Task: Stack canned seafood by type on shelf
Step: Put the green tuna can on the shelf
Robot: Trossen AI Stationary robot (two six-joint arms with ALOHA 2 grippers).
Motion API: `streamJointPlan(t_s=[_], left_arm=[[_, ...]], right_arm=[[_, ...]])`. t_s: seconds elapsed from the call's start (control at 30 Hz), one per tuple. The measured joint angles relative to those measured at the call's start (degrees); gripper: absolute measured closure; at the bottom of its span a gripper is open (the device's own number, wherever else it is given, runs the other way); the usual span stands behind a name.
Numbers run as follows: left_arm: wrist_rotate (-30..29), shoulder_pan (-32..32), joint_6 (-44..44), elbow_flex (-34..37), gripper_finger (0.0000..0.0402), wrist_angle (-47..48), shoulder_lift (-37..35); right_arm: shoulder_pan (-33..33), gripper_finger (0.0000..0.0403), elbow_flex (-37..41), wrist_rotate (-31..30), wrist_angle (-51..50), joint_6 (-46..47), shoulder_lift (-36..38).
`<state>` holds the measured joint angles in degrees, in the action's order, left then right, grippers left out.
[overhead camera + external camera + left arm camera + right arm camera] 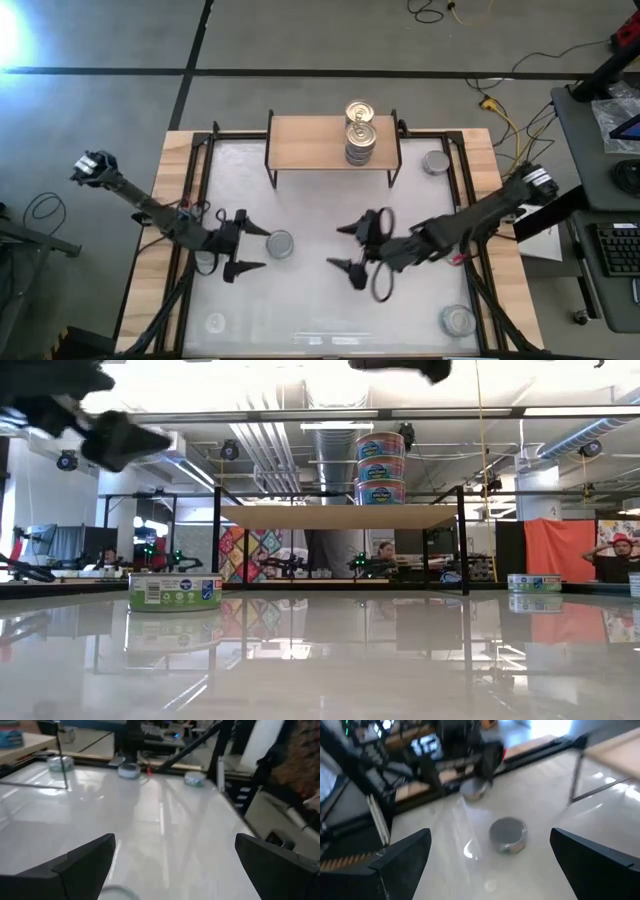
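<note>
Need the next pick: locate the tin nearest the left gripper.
In the high view, the silver-topped tin lies on the table's left half, just right of the open left gripper.

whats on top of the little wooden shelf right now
Two stacks of tins, one behind the other, on the shelf, toward its right end, gold pull-ring tops uppermost. The lower tins' tops are covered, so their type is unclear.

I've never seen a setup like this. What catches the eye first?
The stacks of tins standing on the small wooden shelf at the table's far edge. Below it, two dark arms face each other, left gripper and right gripper open, a loose silver tin between them.
</note>
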<state>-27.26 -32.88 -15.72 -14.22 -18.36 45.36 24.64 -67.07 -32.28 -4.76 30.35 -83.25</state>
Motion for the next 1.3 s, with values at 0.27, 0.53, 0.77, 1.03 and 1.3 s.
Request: streamJointPlan(t_s=[0.27,0.53,0.77,1.03,1.3], left_arm=[[-17.18,-10.94,-17.54,0.03,0.0006,15.56,1.31],[-17.92,-11.96,-22.64,0.42,0.0006,21.95,6.25],[-19.06,-12.22,-27.64,0.61,0.0006,21.80,14.01],[-19.35,-12.34,-33.07,0.83,0.0006,18.44,24.68],[-19.42,-11.55,-34.33,0.83,0.0006,10.38,33.84]], right_arm=[[-0.57,0.0003,-1.85,2.80,2.14,-0.30,-13.61],[-5.73,0.0003,-4.99,11.07,0.56,2.64,-21.64],[-6.89,0.0003,-6.53,8.81,-1.29,-3.14,-24.26],[-10.37,0.0003,-10.21,-2.80,0.82,-4.70,-32.97],[-12.10,0.0003,-20.60,-5.92,-0.54,-4.95,-43.95]])
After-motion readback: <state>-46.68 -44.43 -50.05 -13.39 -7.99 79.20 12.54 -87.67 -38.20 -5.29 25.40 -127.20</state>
